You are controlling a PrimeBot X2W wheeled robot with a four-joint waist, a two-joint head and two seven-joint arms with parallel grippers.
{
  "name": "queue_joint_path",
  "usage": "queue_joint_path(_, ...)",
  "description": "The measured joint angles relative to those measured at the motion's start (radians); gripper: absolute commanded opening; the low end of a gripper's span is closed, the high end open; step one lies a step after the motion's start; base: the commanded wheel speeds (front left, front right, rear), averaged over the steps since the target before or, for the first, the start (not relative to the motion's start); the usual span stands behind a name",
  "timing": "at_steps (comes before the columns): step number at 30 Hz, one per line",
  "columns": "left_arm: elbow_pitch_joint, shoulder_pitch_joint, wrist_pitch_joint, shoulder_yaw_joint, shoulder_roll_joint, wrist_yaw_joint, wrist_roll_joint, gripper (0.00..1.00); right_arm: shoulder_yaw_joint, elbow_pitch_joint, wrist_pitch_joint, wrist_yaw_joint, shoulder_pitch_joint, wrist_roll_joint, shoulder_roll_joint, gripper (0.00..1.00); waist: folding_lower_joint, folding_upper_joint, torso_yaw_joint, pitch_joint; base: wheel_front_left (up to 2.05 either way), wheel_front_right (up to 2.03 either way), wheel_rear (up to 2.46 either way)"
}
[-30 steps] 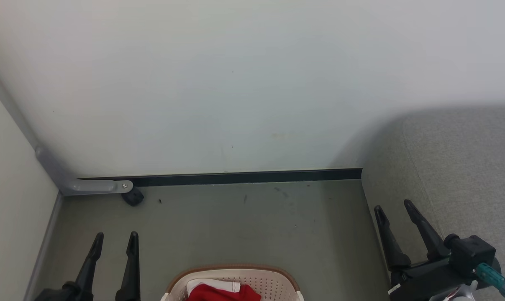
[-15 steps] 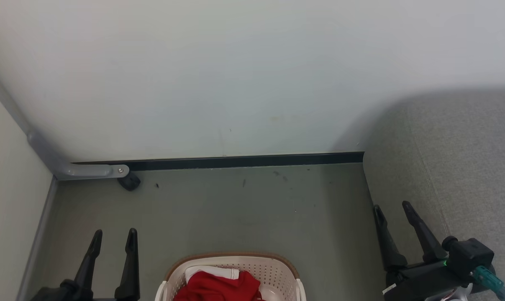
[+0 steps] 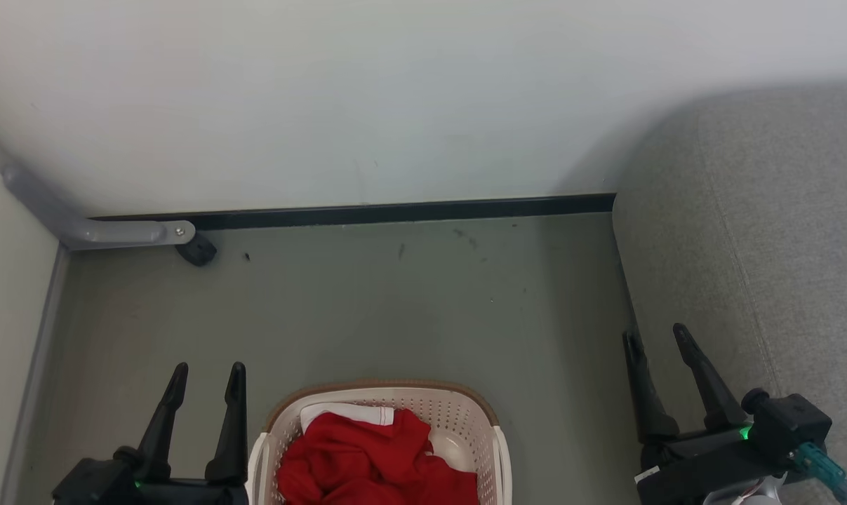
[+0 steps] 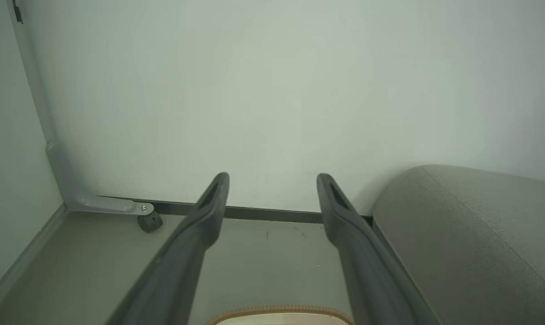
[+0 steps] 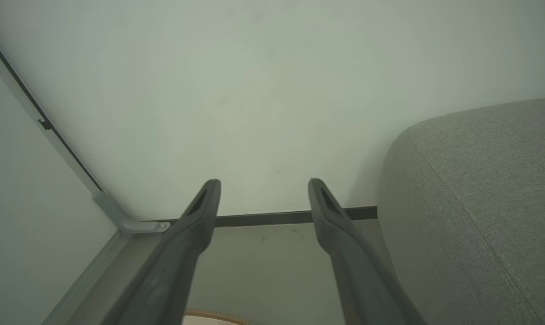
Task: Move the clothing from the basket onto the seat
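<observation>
Here: pale wall (image 3: 395, 91) across the top, grey-green floor (image 3: 395, 308) below it. The seat (image 3: 767, 231), a grey woven cushion, takes the right side, its rounded corner against the wall. The basket (image 3: 458, 415) stands on the floor at bottom centre, well apart from the seat. The clothing (image 3: 367, 456) lies heaped inside it (red, with a strip of white trim at the far edge). Left gripper (image 3: 209, 368) just beside the basket's left rim, fingers spread, holding nothing. Right gripper (image 3: 655, 332) at the seat's edge, fingers likewise apart, empty. Small black caster (image 3: 197, 250) by the far-left corner.
</observation>
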Motion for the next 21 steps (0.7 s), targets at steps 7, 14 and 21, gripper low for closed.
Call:
queue_joint_path(7, 0.036, -0.03, 0.0, -0.01, 0.003, -0.012, 0.0, 1.0, -0.005, -0.018, -0.001, 0.0, -0.014, -0.026, 0.01, 1.0, 0.0, 0.0001, -0.01, 0.065, 0.0, 0.0, 0.0)
queue_joint_path(14, 0.097, -0.092, 0.011, -0.025, 0.021, -0.036, 0.0, 1.0, -0.013, -0.026, -0.001, 0.0, -0.046, -0.044, 0.014, 1.0, 0.0, 0.0001, -0.03, 0.141, 0.0, 0.0, 0.0)
queue_joint_path(21, 0.178, -0.171, 0.045, -0.05, 0.025, -0.053, -0.007, 1.0, -0.027, -0.037, -0.001, 0.001, -0.068, -0.052, 0.018, 1.0, 0.0, 0.0001, -0.046, 0.209, 0.0, 0.0, 0.0)
